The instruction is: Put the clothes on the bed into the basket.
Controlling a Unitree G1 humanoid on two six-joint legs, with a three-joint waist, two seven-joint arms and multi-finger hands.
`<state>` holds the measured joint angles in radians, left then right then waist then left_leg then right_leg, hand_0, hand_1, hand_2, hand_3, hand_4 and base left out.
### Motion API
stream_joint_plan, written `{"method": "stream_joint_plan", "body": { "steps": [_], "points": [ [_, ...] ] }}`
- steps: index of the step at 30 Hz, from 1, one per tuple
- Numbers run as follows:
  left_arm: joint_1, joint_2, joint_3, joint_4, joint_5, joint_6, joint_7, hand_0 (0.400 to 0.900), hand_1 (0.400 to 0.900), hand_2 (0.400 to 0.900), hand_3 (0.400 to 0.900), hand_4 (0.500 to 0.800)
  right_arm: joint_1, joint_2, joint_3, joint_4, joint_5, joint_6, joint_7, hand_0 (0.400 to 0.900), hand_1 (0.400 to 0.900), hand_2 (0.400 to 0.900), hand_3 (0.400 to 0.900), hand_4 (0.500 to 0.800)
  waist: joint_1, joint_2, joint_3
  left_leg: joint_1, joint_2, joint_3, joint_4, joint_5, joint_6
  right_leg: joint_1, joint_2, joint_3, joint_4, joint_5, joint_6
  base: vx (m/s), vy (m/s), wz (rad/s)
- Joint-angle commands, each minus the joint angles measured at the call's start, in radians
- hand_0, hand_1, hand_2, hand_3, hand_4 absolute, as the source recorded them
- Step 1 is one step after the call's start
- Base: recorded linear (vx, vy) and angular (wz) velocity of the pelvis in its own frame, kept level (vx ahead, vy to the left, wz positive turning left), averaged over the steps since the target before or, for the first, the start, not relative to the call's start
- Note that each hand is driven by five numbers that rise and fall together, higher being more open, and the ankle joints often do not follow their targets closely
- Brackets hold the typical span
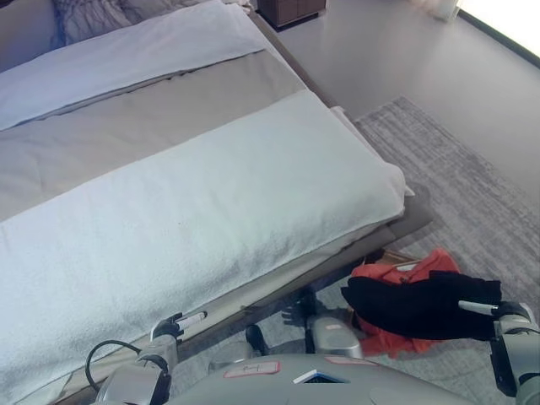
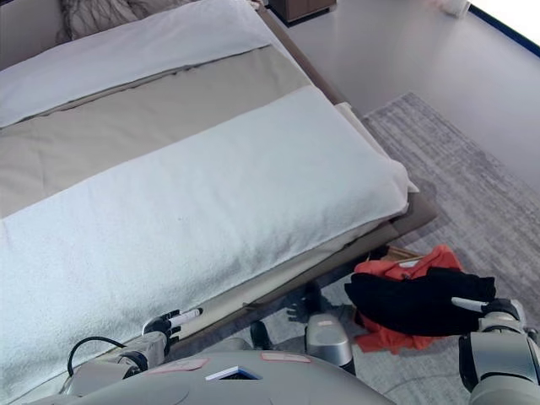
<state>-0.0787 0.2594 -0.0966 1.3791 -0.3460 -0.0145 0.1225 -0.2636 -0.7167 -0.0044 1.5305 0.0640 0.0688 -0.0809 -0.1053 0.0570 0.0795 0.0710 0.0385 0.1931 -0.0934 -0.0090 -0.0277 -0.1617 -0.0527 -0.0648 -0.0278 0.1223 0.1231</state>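
Note:
A black garment (image 1: pixel 418 305) lies across an orange-red garment (image 1: pixel 403 272) in a heap on the rug beside the bed's foot corner. A thin brown rim (image 1: pixel 396 255) shows just behind the heap; the basket itself is hidden under the clothes. My right hand (image 1: pixel 498 312) is at the black garment's right end, with one straight white-tipped finger lying on it. My left hand (image 1: pixel 175 326) hangs low by the bed's near edge, fingers relaxed and empty. The bed (image 1: pixel 194 211) carries no loose clothes, only a white blanket.
A grey patterned rug (image 1: pixel 456 194) covers the floor right of the bed. A beige sheet band (image 1: pixel 126 126) and greyish pillows (image 1: pixel 126 51) lie further up the bed. A wooden cabinet (image 1: pixel 291 10) stands at the far end.

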Motion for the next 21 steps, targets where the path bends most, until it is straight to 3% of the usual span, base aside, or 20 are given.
{"method": "stream_joint_plan", "body": {
  "steps": [1, 15, 21],
  "points": [
    [-0.04, 0.047, 0.002, 0.058, 0.03, -0.021, 0.026, 0.9, 0.9, 0.9, 0.9, 0.8, -0.086, -0.051, 0.065, 0.023, 0.003, -0.023, -0.045, 0.9, 0.9, 0.9, 0.9, 0.8, 0.004, -0.019, 0.005, 0.002, 0.011, -0.078, 0.01, -0.001, -0.046, 0.113, -0.106, 0.05, -0.03, -0.005, 0.035, 0.0, -0.014, 0.05],
    [-0.047, 0.053, 0.002, 0.06, 0.03, -0.021, 0.027, 0.9, 0.9, 0.9, 0.9, 0.8, -0.094, -0.007, 0.103, 0.036, 0.002, -0.021, -0.031, 0.9, 0.9, 0.9, 0.9, 0.8, 0.022, -0.034, 0.003, 0.001, 0.009, -0.092, 0.008, 0.001, -0.045, 0.132, -0.107, 0.034, -0.038, -0.008, 0.032, 0.0, -0.014, 0.04],
    [-0.043, 0.052, 0.012, 0.061, 0.028, -0.023, 0.03, 0.9, 0.9, 0.9, 0.9, 0.8, -0.122, 0.04, 0.16, -0.041, 0.003, -0.037, -0.025, 0.9, 0.9, 0.9, 0.9, 0.8, 0.029, -0.048, 0.004, 0.0, 0.01, -0.093, 0.01, 0.002, -0.044, 0.131, -0.105, 0.036, -0.038, -0.007, 0.031, 0.0, 0.0, 0.0]
  ]
}}
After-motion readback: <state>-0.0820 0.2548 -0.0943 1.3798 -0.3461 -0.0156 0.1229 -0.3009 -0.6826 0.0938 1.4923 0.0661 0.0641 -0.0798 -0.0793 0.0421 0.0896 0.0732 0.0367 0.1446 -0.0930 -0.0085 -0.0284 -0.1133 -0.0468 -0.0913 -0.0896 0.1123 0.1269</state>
